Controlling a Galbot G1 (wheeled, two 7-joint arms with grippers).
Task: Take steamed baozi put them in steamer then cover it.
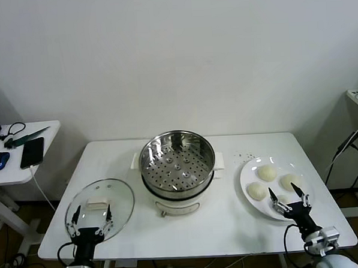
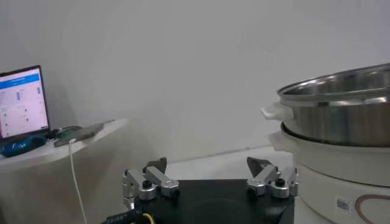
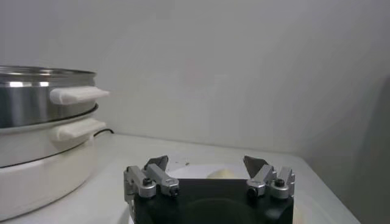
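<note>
Nearest the robot, the left pincer hangs at the table's front edge over the near rim of the cover, its jaws spread wide and holding nothing. The right pincer, equally wide and empty, hangs at the near rim of the white plate, evidently staged for a first pick.

The cover lies flat on the table left of the steamer, clear of its mouth, so loading can proceed unobstructed. The steamed baozi rest on the plate right of the steamer; three are plain in the head view, a fourth probably sits behind the right pincer.

Only the head view shows the perforated tray bare and the cover itself. The right wrist view shows the steamer's side and a cream edge between its jaws. The left wrist view adds a lit screen on a side desk.
</note>
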